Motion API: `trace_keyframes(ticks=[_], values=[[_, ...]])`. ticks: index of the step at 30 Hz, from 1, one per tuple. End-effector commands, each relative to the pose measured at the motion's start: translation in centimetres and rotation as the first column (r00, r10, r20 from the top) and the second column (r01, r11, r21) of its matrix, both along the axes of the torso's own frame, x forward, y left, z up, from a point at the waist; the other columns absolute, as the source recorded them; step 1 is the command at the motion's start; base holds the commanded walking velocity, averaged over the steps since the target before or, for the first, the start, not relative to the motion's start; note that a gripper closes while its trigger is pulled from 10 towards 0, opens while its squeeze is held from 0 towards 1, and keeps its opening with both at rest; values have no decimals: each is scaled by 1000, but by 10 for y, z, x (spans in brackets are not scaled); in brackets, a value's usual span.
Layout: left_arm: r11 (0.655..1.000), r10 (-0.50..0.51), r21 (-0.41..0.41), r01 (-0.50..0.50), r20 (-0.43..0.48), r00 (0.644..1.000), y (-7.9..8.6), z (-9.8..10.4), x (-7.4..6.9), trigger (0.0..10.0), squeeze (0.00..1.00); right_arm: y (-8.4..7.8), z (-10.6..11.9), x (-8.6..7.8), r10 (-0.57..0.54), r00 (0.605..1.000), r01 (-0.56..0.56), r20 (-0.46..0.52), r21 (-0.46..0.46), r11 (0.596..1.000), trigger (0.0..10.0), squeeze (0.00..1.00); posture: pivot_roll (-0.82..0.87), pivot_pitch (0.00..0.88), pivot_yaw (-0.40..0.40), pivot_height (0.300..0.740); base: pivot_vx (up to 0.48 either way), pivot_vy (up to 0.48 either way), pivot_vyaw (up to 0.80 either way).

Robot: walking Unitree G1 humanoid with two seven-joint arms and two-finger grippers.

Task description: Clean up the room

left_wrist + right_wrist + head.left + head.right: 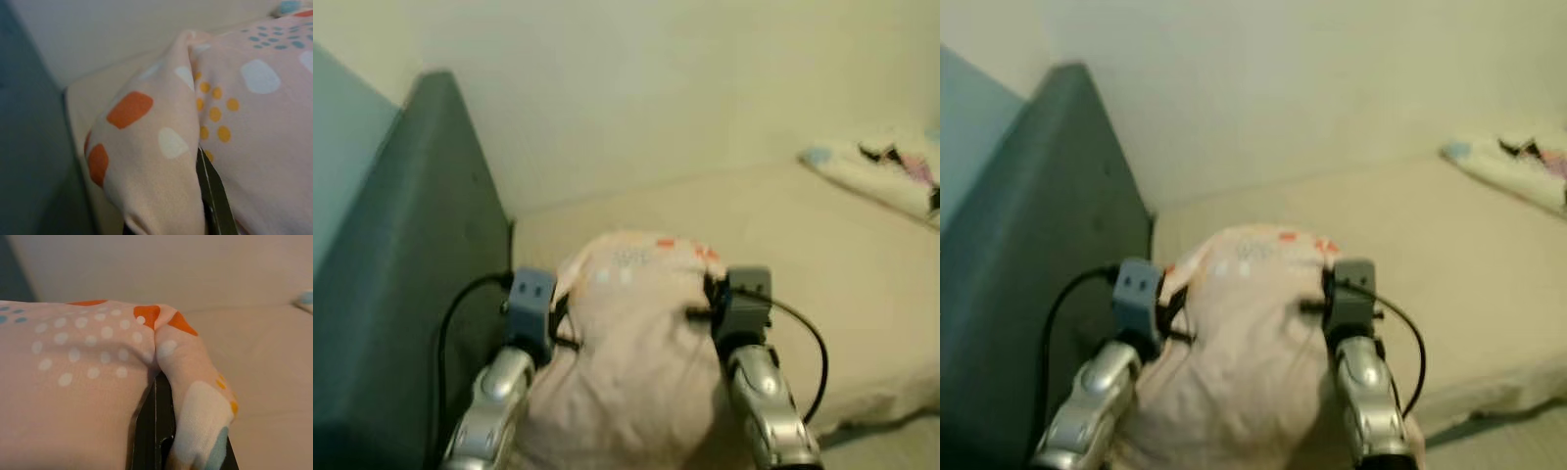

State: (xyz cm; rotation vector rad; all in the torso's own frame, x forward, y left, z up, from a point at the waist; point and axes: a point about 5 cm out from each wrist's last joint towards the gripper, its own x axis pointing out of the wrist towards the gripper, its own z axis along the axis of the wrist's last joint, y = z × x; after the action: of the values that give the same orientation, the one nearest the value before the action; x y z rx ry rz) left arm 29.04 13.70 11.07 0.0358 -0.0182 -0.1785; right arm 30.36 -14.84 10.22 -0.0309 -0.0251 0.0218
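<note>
**A:** Start with the left tool [208, 196]. How does it stand?

**B:** It is closed on a fold of the pillow [631, 362]. In the left wrist view one black finger [215, 200] shows as a thin dark strip, with soft cloth bunched over it. The other finger is buried under the fabric.

**A:** And the right tool [161, 431]?

**B:** Much the same. It pinches the opposite side of the pillow, with a corner of cloth folded over the black fingers [151, 431]. The jaws are drawn narrow, with cloth between them.

**A:** So the pillow hangs between the two arms?

**B:** Yes, held between both tools in front of the robot, above the near part of the bed [822, 294]. Whether its underside touches the mattress I cannot tell.

**A:** What is it made of?

**B:** Soft pale pink cloth, plump and rounded, creased where it is gripped. It is printed with orange patches, white blobs and small dots in yellow, white and teal.

**A:** And around it?

**B:** The bed has a smooth cream sheet. At its left stands a dark grey-green padded headboard [411, 255], and a plain pale wall [656, 88] runs behind. Well apart, at the far right of the bed, lies a second pillow [886, 176], white with small coloured marks.
</note>
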Motion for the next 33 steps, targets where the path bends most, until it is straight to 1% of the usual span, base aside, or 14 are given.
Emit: trace_keyframes(ticks=[1,4,5,8,13,18,22,30,33], values=[[1000,5,7,-5,48,999,0,8,0,10000,0,-5,7,1,-17,999,18,37,-6,1000,10000,0,-76,56,62,740,0,-480,0],[1000,8,-1,-8,48,999,0,8,0,10000,0,-5,7,1,-18,999,18,36,-7,1000,10000,0,-76,57,63,740,0,-480,0],[1000,15,-24,-14,48,999,0,8,0,10000,0,-5,7,1,-18,999,19,36,-7,1000,10000,0,-77,58,64,740,0,0,0],[999,35,-32,-33,46,998,1,9,1,10000,0,-6,7,1,-20,999,20,37,-8,1000,10000,0,-77,58,64,740,0,0,0],[999,52,-10,-52,26,998,0,8,3,10000,0,-7,7,2,-22,999,23,34,-12,1000,10000,0,-75,57,66,740,0,0,0],[999,52,5,-52,16,999,-2,7,5,10000,0,-8,5,4,-17,1000,17,11,-21,1000,10000,0,-77,56,69,740,0,0,0],[998,50,38,-50,-5,999,-2,4,7,10000,0,-10,3,7,-21,1000,21,-12,-41,999,10000,0,-77,58,70,740,0,0,0],[998,52,46,-52,-14,999,-2,9,17,10000,0,-12,10,14,-17,1000,17,-4,-43,999,10000,0,-78,59,68,740,0,0,0],[998,46,42,-46,-2,999,-3,12,18,10000,0,-11,12,16,-2,1000,3,6,-38,999,10000,0,-78,59,68,730,0,0,0]])
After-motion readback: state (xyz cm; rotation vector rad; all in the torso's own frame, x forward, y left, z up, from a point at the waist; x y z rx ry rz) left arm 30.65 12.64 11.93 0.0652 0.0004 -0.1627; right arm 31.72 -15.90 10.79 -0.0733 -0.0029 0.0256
